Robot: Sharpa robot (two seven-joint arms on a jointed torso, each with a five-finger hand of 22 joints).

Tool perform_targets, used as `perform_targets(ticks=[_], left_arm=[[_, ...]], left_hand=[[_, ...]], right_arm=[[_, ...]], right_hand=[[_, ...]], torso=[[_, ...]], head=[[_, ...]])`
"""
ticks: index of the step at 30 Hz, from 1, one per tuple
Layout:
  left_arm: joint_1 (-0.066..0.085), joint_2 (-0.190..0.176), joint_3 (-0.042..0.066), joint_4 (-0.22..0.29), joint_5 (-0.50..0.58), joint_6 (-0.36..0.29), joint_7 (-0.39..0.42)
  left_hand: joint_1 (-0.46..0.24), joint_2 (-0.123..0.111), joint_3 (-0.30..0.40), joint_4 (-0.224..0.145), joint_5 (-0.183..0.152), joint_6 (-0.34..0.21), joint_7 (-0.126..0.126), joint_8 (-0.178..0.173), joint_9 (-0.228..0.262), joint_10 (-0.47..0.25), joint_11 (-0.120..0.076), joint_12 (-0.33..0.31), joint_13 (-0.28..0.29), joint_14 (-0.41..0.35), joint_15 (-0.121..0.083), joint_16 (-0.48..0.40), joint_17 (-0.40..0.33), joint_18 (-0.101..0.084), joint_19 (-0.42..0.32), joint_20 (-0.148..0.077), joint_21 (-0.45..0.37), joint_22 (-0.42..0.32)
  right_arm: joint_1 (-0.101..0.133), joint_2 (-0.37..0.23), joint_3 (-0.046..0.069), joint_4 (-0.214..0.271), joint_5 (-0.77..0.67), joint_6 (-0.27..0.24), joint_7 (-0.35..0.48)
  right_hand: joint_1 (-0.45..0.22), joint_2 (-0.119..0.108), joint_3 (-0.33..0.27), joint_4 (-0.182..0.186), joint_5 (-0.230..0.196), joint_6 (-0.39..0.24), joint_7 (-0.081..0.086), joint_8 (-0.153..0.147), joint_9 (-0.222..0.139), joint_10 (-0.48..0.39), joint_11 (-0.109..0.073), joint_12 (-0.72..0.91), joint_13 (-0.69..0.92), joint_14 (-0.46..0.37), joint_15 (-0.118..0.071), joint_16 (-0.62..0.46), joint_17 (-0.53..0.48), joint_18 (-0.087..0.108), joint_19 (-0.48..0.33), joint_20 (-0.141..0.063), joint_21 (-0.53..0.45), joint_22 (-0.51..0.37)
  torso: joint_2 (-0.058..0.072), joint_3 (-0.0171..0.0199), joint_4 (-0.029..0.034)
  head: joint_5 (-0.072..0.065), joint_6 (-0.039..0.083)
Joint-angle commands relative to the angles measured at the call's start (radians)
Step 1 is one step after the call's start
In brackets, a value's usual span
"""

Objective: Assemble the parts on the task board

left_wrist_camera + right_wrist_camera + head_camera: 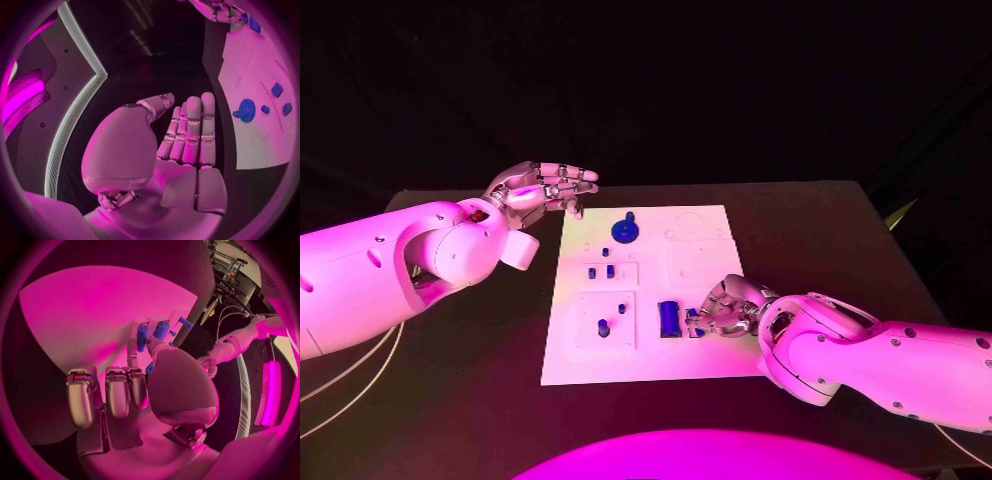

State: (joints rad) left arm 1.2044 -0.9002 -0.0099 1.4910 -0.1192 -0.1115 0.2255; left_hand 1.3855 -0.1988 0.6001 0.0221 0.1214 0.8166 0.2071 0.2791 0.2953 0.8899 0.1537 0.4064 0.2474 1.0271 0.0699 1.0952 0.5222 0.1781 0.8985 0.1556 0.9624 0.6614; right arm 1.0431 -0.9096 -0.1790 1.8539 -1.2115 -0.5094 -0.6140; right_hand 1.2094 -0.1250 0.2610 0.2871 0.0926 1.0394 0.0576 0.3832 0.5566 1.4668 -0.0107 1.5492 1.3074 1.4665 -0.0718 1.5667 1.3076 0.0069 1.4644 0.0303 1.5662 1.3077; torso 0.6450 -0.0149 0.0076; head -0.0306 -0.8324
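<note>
The white task board (596, 362) lies in the middle of the table. A round blue part (627, 230) stands at its far end, also seen as the round part (245, 110). Small blue parts (602, 271) sit mid-board and two more (606, 326) nearer me. A long blue part (671, 319) lies at the near right. My right hand (727, 307) hovers at the board's near right edge beside it, thumb and a finger pinching a small blue part (694, 320), a blue sliver (149, 369) by the thumb. My left hand (542, 187) hovers off the far left corner, fingers (190, 132) straight, holding nothing.
The black table (805, 230) surrounds the board, with bare surface to the right and left of it. Pale cables (343, 385) trail off the near left side under my left arm.
</note>
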Motion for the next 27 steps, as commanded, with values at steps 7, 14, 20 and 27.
perform_targets(ticks=[7, 14, 20, 27], left_arm=[[0.001, 0.0, 0.001, 0.002, -0.002, 0.019, 0.002], [0.001, 0.001, 0.001, 0.002, -0.002, 0.019, 0.002], [0.001, 0.001, 0.001, 0.001, -0.002, 0.019, 0.002], [0.001, 0.001, 0.001, 0.001, -0.002, 0.019, 0.002]], left_hand=[[-0.004, 0.0, -0.001, 0.001, 0.005, -0.009, 0.013, 0.006, -0.002, -0.006, -0.002, 0.004, -0.001, -0.006, 0.002, 0.004, -0.002, 0.007, 0.0, 0.009, -0.004, -0.001], [-0.005, 0.0, -0.002, 0.002, 0.005, -0.009, 0.014, 0.007, -0.002, -0.007, -0.001, 0.005, -0.001, -0.006, 0.002, 0.004, -0.002, 0.007, 0.0, 0.009, -0.004, -0.001], [-0.005, 0.0, -0.002, 0.002, 0.005, -0.009, 0.014, 0.007, -0.002, -0.007, -0.001, 0.005, -0.001, -0.006, 0.002, 0.004, -0.002, 0.007, 0.0, 0.009, -0.004, -0.001], [-0.005, 0.0, -0.002, 0.002, 0.005, -0.009, 0.014, 0.007, -0.002, -0.007, -0.001, 0.005, -0.001, -0.006, 0.002, 0.004, -0.002, 0.007, 0.0, 0.009, -0.004, -0.001]], right_arm=[[-0.001, 0.003, 0.0, 0.004, -0.003, 0.015, 0.017], [-0.002, 0.002, 0.0, 0.002, -0.009, 0.016, 0.019], [-0.002, 0.003, 0.0, 0.002, -0.012, 0.014, 0.029], [-0.002, -0.004, 0.0, 0.005, -0.017, 0.017, 0.041]], right_hand=[[-0.015, 0.001, 0.005, 0.001, 0.003, 0.006, 0.0, 0.006, 0.002, 0.095, -0.006, -0.002, 0.254, 0.104, -0.008, 0.004, 0.263, -0.007, 0.106, -0.006, 0.005, 0.263], [-0.059, -0.001, 0.003, 0.002, 0.003, 0.005, 0.001, 0.009, 0.008, 0.095, -0.006, -0.003, 0.253, 0.104, -0.008, 0.004, 0.263, -0.007, 0.106, -0.006, 0.004, 0.263], [-0.143, -0.006, -0.014, 0.004, 0.003, 0.003, -0.001, 0.015, 0.018, 0.095, -0.007, -0.003, 0.254, 0.104, -0.009, 0.004, 0.263, -0.006, 0.106, -0.006, 0.003, 0.263], [-0.194, -0.026, -0.054, 0.0, -0.002, 0.002, -0.003, 0.021, 0.027, 0.096, -0.008, -0.002, 0.254, 0.104, -0.011, 0.004, 0.263, -0.007, 0.106, -0.008, 0.003, 0.263]], torso=[[0.0, 0.0002, -0.0001], [0.0, 0.0003, 0.0], [0.0, 0.0005, -0.0002], [0.0, 0.0004, 0.0004]], head=[[0.002, -0.002], [0.001, -0.002], [0.001, -0.001], [0.001, -0.002]])
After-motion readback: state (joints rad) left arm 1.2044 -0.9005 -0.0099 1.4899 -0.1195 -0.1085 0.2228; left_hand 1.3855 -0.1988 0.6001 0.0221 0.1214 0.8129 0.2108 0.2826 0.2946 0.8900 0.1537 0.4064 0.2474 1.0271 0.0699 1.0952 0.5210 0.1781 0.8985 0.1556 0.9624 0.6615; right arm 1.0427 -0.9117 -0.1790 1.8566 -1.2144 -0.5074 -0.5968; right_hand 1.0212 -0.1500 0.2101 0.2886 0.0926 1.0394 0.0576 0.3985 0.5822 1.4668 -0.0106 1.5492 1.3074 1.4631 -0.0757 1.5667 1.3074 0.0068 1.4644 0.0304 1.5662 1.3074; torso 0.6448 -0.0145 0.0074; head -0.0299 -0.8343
